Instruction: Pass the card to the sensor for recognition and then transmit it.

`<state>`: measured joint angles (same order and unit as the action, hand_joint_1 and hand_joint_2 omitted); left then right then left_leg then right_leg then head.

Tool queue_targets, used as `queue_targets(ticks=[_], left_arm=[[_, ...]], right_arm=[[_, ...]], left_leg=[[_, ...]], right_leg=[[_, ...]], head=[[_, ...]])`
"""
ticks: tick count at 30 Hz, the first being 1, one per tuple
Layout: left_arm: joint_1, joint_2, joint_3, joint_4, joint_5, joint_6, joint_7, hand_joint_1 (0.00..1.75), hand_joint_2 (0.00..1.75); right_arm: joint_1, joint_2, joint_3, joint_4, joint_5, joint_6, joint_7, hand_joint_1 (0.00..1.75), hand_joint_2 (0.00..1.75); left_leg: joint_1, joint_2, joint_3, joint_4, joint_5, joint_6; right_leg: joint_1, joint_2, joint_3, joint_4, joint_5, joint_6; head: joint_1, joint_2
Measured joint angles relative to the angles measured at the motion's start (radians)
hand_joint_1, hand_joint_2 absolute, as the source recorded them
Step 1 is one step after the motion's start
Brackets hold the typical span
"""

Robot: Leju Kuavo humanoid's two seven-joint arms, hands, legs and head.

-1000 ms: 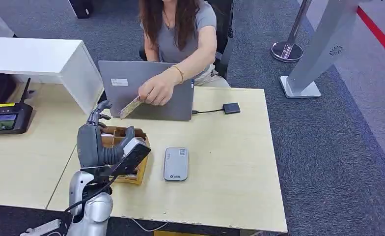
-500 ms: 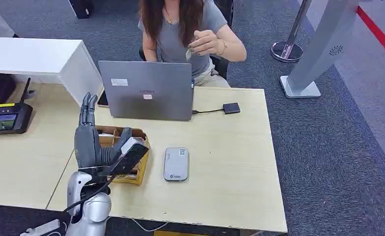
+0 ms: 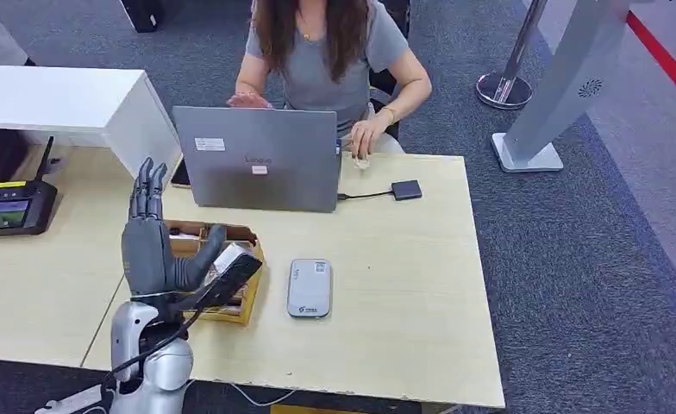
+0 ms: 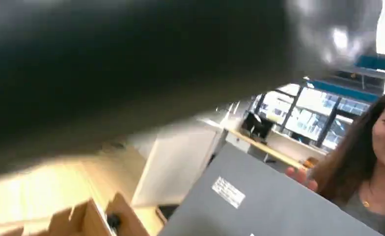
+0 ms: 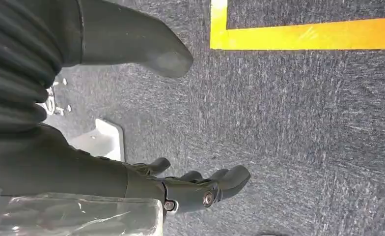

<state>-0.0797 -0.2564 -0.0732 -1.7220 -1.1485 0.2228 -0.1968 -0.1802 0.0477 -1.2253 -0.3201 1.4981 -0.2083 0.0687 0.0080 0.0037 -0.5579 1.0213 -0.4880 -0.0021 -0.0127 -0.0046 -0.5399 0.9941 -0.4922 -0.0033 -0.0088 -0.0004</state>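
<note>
The card cannot be made out near the person's hand beside the grey laptop, beyond the fingers. The left hand stands upright, fingers straight, empty, above a cardboard box; a rounded grey sensor lies flat on the pale wood tabletop to the right of the box. The right hand hangs over dark carpet, fingers loosely apart, empty.

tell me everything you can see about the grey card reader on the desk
The card reader is a flat, rounded rectangular grey slab, plastic by its look, with a small white label near its far end and a small logo near its near end. It lies flat on the wooden desk, in front of the laptop and just right of the cardboard box. Nothing rests on it or touches it; the left hand is raised beside the box, apart from it.
</note>
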Motion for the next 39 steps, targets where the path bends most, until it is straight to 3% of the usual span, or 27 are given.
queue_targets(ticks=[9, 15, 23, 33, 37, 39], left_arm=[[0.104, 0.013, -0.01, -0.073, -0.167, -0.118, 0.043, 0.0, 1.75], [0.12, 0.059, -0.04, -0.105, -0.207, -0.146, 0.06, 0.0, 1.75], [0.11, 0.133, -0.083, -0.116, -0.223, -0.171, 0.072, 0.0, 1.75], [0.101, 0.165, -0.102, -0.117, -0.225, -0.179, 0.078, 0.0, 1.75], [0.084, 0.201, -0.125, -0.117, -0.213, -0.231, 0.106, 0.0, 1.75], [0.063, 0.248, -0.145, -0.114, -0.18, -0.274, 0.124, 0.0, 1.75]], right_arm=[[0.025, 0.0, -0.031, -0.01, -0.021, -0.003, -0.016, 0.0, 1.75], [0.03, 0.001, -0.038, -0.01, -0.02, -0.003, -0.018, 0.0, 1.75], [0.03, 0.001, -0.041, -0.01, -0.02, -0.003, -0.019, 0.0, 1.75], [0.03, 0.001, -0.047, -0.01, -0.02, -0.003, -0.019, 0.0, 1.75], [0.03, 0.001, -0.047, -0.01, -0.02, -0.003, -0.021, 0.0, 1.75], [0.03, 0.001, -0.047, -0.01, -0.021, -0.003, -0.022, 0.0, 1.75]], left_leg=[[0.0, 0.0, 0.0, 0.0, 0.0, 0.0], [0.0, 0.0, 0.0, 0.0, 0.0, 0.0], [0.0, 0.0, 0.0, 0.0, 0.0, 0.0], [0.0, 0.0, 0.0, 0.0, 0.0, 0.0], [0.0, 0.0, 0.0, 0.0, 0.0, 0.0], [0.0, 0.0, 0.0, 0.0, 0.001, -0.001]], right_leg=[[0.0, 0.0, -0.001, 0.0, 0.0, 0.0], [0.0, 0.0, 0.0, 0.0, 0.0, 0.0], [0.0, 0.0, 0.0, 0.0, 0.0, 0.0], [0.0, 0.0, 0.0, 0.0, 0.0, 0.0], [0.0, 0.0, 0.0, 0.0, 0.0, 0.0], [0.0, 0.0, -0.001, 0.0, 0.0, 0.0]], head=[[0.0, 0.0], [0.0, 0.0], [0.0, 0.0], [0.0, 0.0], [0.0, 0.0], [0.0, 0.0]])
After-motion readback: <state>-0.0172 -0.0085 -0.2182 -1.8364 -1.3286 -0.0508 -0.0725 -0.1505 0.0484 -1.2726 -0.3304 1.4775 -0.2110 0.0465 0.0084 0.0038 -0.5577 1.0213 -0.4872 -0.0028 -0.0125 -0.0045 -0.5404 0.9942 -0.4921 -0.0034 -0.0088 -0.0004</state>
